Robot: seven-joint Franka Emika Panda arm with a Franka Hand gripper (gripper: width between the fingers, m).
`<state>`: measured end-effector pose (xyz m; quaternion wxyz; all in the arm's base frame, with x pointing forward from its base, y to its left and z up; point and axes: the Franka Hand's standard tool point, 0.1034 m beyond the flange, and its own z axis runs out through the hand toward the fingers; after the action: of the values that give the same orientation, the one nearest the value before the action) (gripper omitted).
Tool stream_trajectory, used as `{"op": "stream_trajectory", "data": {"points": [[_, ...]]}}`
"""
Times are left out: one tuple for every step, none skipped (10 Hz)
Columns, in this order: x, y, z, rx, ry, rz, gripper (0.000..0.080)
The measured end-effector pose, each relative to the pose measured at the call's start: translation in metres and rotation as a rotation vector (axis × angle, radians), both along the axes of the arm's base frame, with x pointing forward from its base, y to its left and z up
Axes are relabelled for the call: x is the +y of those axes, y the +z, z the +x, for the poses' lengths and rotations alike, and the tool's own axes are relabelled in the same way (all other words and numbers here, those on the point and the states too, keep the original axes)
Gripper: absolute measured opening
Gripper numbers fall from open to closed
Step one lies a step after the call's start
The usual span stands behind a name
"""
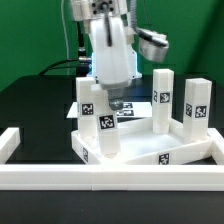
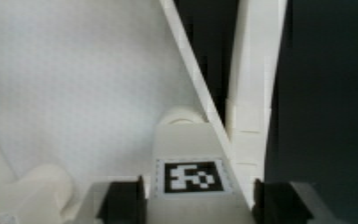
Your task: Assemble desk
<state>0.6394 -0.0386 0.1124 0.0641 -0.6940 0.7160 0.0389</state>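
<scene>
Your gripper point(image 1: 113, 103) clamps a leg point(image 2: 195, 165) between its fingers point(image 2: 126, 200), directly above the tabletop point(image 1: 180, 152).

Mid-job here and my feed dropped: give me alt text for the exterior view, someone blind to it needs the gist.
The gripper reaches down onto the top of a white tagged leg standing at the near corner of the rimmed tabletop. Three more legs stand upright on it, against a black table with a low white border wall in front.
</scene>
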Motion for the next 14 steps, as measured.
{"op": "stream_trajectory", "data": {"points": [[-0.003, 0.0, 0.0, 0.002, -0.05, -0.002, 0.0294], [-0.001, 0.0, 0.0, 0.004, -0.057, -0.001, 0.0294], [-0.001, -0.001, 0.0, 0.001, -0.031, -0.002, 0.0379], [-0.001, -0.001, 0.0, -0.007, 0.023, -0.005, 0.0513], [0.001, 0.0, 0.0, -0.027, 0.167, -0.014, 0.0513], [0.005, 0.001, -0.001, -0.042, 0.338, -0.032, 0.0621], [0.009, 0.003, -0.003, -0.056, 0.48, -0.044, 0.0641], [0.009, 0.006, -0.006, -0.068, 0.522, -0.05, 0.0648], [0.007, 0.004, -0.006, -0.075, 0.593, -0.052, 0.0648], [0.007, 0.003, -0.006, -0.079, 0.629, -0.053, 0.0648], [0.007, 0.003, -0.006, -0.09, 0.707, -0.056, 0.0648], [0.005, 0.008, -0.01, -0.109, 0.665, -0.025, 0.0648], [0.005, 0.019, -0.017, -0.123, 0.651, -0.01, 0.0648], [0.005, 0.026, -0.021, -0.13, 0.657, -0.005, 0.0648]]}}
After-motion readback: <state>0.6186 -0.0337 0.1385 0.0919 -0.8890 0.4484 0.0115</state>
